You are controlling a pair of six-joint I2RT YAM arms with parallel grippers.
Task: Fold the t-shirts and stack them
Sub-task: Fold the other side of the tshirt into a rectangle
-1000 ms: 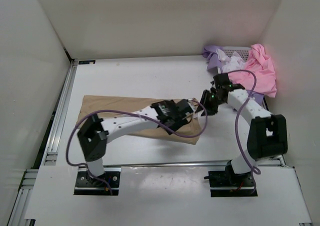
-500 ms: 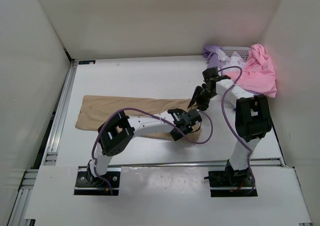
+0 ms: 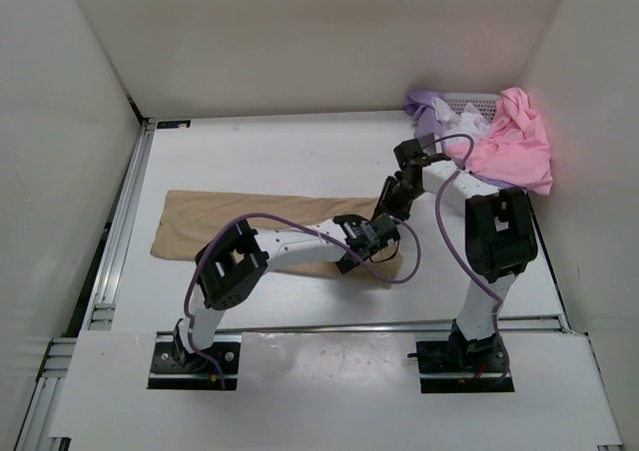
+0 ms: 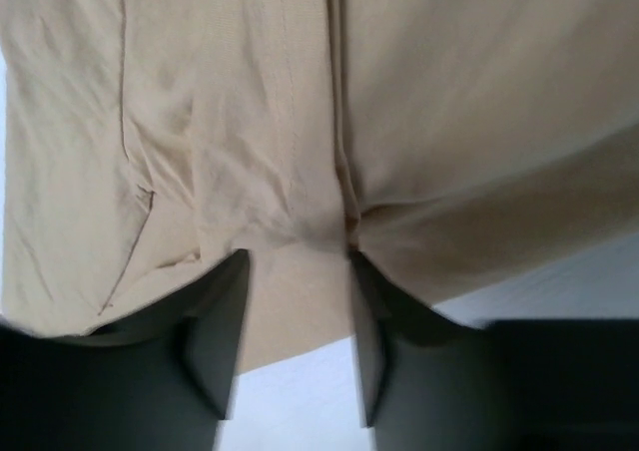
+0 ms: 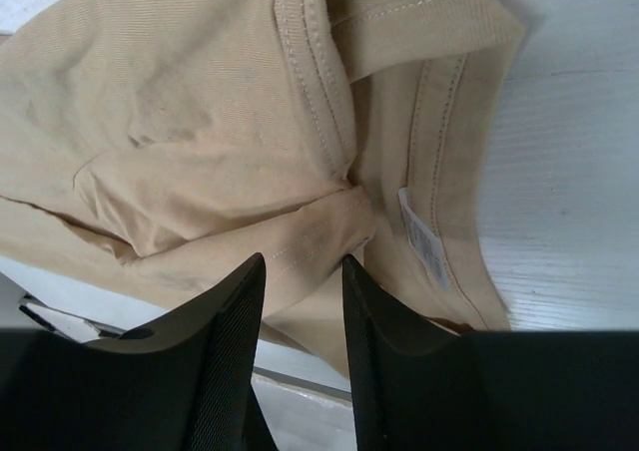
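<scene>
Top external view: the tan t-shirt [image 3: 240, 226] is laid as a long band across the counter [image 3: 280, 157], from near the left edge to the middle, closer to the near edge than the far one. The left tool [image 3: 376, 235] and the right tool [image 3: 388, 202] are set side by side at its right end. The pink t-shirt [image 3: 514, 142], white t-shirt [image 3: 467, 127] and lavender t-shirt [image 3: 427, 112] are heaped on the mesh basket [image 3: 479, 100] in the far right corner, well apart from it.

In each wrist view the fingers are seen partly apart with a ridge of tan cloth between them, the right pair beside the collar label [image 5: 424, 236]. The cloth is not yet clamped by either tool.

The step in hand is judged to be the gripping of this end for a fold toward the left edge. It is best done if every layer is caught at equal depth by both tools and the closing is finished before any lift. The end should then be raised level and carried as one, so that it is laid square. An uneven bite is likely to let a layer slip out.
</scene>
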